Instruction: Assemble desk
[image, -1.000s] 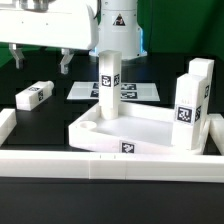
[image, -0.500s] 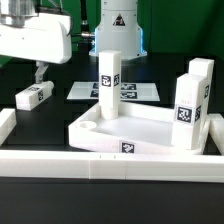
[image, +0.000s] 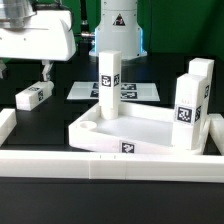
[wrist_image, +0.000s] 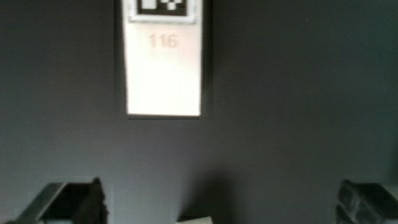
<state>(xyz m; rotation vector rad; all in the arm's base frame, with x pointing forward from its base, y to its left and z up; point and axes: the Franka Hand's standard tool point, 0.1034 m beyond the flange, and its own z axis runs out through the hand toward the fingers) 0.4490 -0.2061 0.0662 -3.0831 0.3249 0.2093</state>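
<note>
Nearest the camera, the desk top (image: 135, 128) lies on the bench with three legs (image: 108, 82) standing in it. Further back, at the exterior view's left, a loose leg (image: 33, 96) lies flat. The pincer (image: 22, 70) hangs above it, released and empty. Next: descend, straddle that leg, close.

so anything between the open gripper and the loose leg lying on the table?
Nothing. In the wrist view only bare dark table separates the gripper from the loose leg. The exterior view agrees: gripper hangs above the leg, gap clear.
</note>
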